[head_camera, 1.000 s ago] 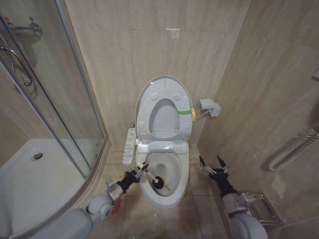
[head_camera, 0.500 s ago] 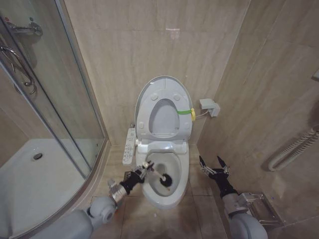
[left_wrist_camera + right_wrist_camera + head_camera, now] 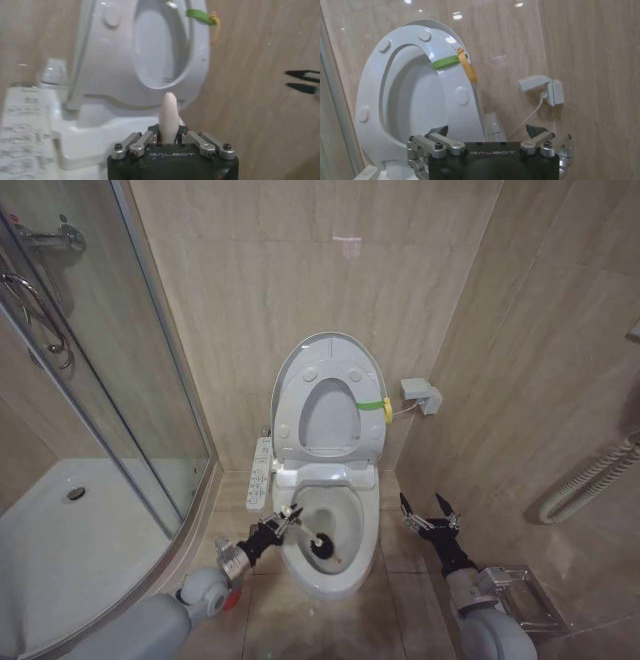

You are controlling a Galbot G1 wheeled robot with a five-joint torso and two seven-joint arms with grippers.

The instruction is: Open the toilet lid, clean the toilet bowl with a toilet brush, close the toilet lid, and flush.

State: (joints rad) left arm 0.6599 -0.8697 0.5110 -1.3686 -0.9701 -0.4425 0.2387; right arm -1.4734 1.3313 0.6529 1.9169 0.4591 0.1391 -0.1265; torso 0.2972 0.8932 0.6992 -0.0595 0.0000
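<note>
With the toilet lid (image 3: pixel 330 395) and seat raised upright against the far wall, the toilet bowl (image 3: pixel 330 555) is exposed. The left gripper (image 3: pixel 283 520) sits at the bowl's left rim, jaws clamped on the pale handle of the toilet brush (image 3: pixel 322 546); the dark brush head rests inside the bowl. The right gripper (image 3: pixel 430 512) hovers right of the bowl, near the side wall, its 2 jaws apart and holding nothing. The bidet control strip (image 3: pixel 260 474) lies along the bowl's left side.
</note>
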